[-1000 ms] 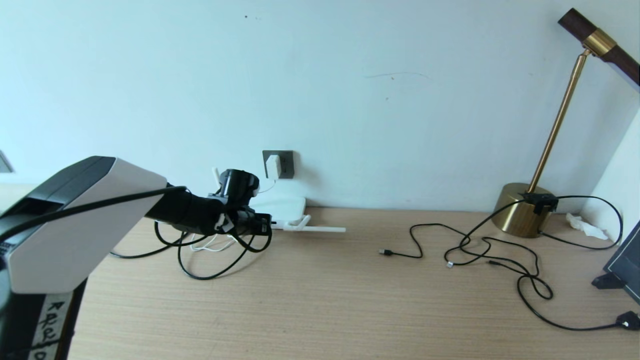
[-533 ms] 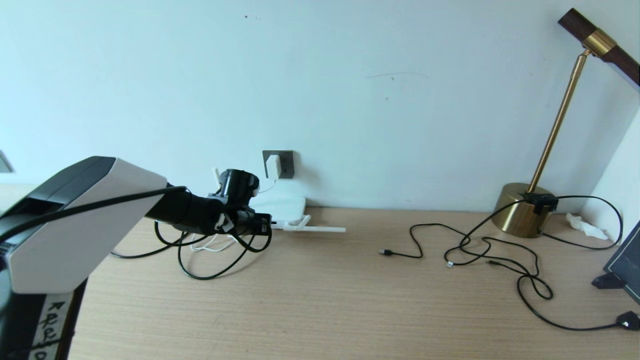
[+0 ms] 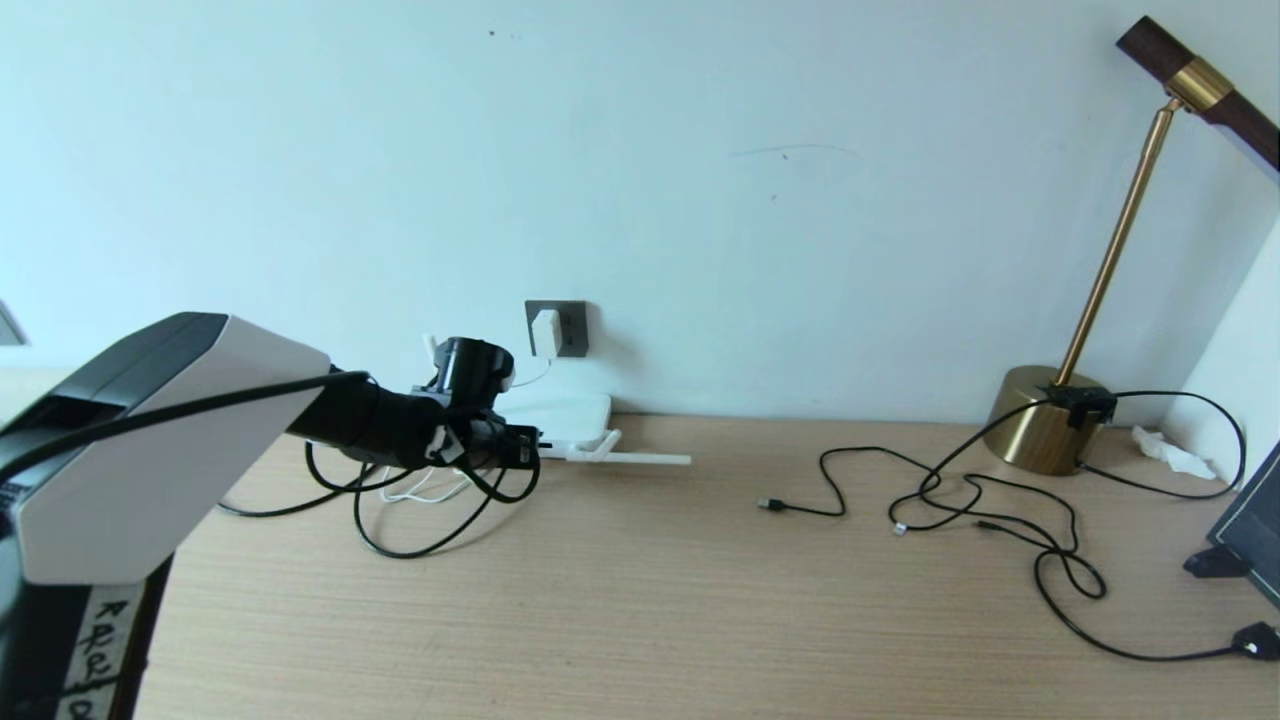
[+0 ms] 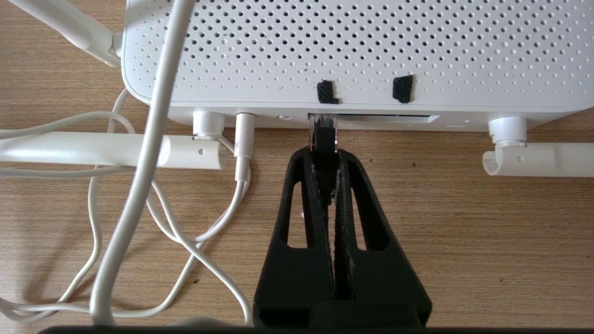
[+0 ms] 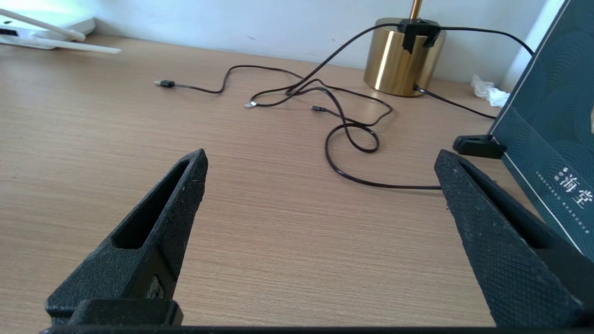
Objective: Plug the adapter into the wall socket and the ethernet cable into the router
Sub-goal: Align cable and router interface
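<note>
1. Light-brown wood-grain laminate forms the counter [image 3: 640, 600], which meets a plain pale wall at its far edge.
2. One dark grey wall socket [image 3: 568, 328] sits low on the wall; one white adapter [image 3: 546, 332] is seated in it, with a thin white cord [image 4: 204, 241] looping over the counter beside the router.
3. One router [image 4: 352, 51], a flat white perforated box, lies on the counter below the socket. Three of its stick antennas show in the left wrist view, two folded down near the counter and the one at its left side raised; two small black marks sit on its top near the port edge.
4. One ethernet cable [image 3: 420, 540], thick and black, coils on the counter under the left arm. Its clear plug [image 4: 322, 125] sits at the mouth of the router's port slot; how far it is inserted cannot be told.
5. Left claw [image 4: 323, 150]: closed, pinching the black boot of the ethernet cable just behind the plug, its tips just short of the router's edge.
6. Right claw [image 5: 320, 167]: fingers spread wide, holding nothing, low over bare counter, well apart from the router.
7. One brass desk lamp [image 3: 1045, 430] stands at the far right, with thin black cables [image 3: 960, 500] trailing from its base; three small connector tips lie on the counter.
8. One crumpled white tissue [image 3: 1170, 452] lies beside the lamp, and one dark teal board [image 5: 552, 120] on a black stand leans at the right edge.
</note>
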Motion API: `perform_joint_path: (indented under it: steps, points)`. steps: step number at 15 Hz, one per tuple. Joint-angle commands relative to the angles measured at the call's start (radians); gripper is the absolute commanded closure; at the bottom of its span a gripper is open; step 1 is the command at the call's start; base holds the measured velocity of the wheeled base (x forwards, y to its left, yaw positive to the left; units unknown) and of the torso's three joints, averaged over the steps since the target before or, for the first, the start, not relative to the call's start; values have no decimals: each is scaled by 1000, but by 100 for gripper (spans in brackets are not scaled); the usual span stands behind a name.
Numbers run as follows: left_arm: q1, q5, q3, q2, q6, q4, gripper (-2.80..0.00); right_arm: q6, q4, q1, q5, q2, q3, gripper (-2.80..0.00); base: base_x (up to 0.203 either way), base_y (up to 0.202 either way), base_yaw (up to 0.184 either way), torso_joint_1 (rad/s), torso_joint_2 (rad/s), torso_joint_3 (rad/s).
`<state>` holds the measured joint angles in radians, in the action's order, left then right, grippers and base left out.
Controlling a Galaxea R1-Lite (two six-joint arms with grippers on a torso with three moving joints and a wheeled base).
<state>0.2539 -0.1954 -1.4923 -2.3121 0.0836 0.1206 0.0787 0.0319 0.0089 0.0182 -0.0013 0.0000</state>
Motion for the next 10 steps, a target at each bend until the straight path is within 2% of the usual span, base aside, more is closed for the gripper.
perform_joint_path:
  steps: [1, 10]
  points:
    - [-1, -2, -2, -1, 1, 1, 0, 1, 0, 0, 0, 1, 11, -280, 0, 0, 0, 0, 0, 0]
    - [0, -2, -22, -2, 1, -17, 0, 0, 0, 0, 0, 1, 11, -280, 0, 0, 0, 0, 0, 0]
